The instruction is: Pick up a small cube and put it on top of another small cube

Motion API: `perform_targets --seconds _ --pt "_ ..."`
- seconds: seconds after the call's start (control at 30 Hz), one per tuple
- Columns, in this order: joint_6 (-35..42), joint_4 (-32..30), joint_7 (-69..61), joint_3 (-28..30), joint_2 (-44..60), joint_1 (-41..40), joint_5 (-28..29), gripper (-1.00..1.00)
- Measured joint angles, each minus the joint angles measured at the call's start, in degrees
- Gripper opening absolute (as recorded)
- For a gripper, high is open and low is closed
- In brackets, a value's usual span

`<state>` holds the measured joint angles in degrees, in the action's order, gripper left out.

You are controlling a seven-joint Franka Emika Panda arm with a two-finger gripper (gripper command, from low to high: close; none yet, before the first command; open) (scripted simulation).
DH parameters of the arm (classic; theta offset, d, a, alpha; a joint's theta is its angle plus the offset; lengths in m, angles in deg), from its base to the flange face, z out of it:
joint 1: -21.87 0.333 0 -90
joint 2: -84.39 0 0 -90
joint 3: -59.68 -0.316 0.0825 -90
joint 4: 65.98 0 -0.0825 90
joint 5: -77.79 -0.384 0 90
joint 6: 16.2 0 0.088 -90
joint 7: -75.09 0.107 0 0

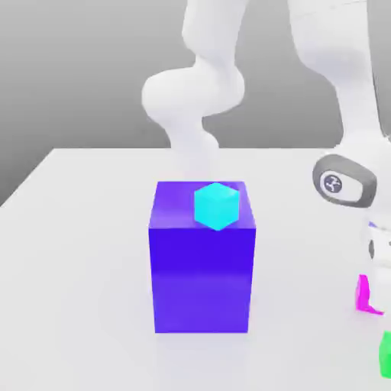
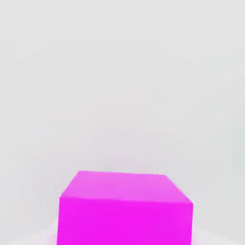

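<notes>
Cube (image 2: pixel 125 210), magenta, on white table (image 1: pixel 76 252)

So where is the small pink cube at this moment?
The small pink cube sits on the white table at the exterior view's right edge, just above the green cube and right of the big blue block. The hand view sees it close up.

The small magenta cube (image 1: pixel 365 294) is partly hidden by the gripper, and the green cube (image 1: pixel 386 353) runs off the exterior view's right edge (partly shown); the arm's (image 1: pixel 347 183) lower end is cut off there.
</notes>
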<state>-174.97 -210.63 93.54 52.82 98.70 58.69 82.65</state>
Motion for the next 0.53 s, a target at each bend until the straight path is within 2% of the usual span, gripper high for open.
perform_targets --seconds 0.3,0.4,0.43,0.53 --pt "13.77 16.54 -24.4 -0.96 2.89 -8.2 -1.02 -1.0" --pt "10.58 18.38 -25.74 -0.29 7.96 -8.42 0.18 -1.0" --pt "8.89 18.61 -25.57 0.04 9.9 -8.23 0.64 1.0" --pt "8.89 18.61 -25.57 0.04 9.9 -8.23 0.63 1.0"
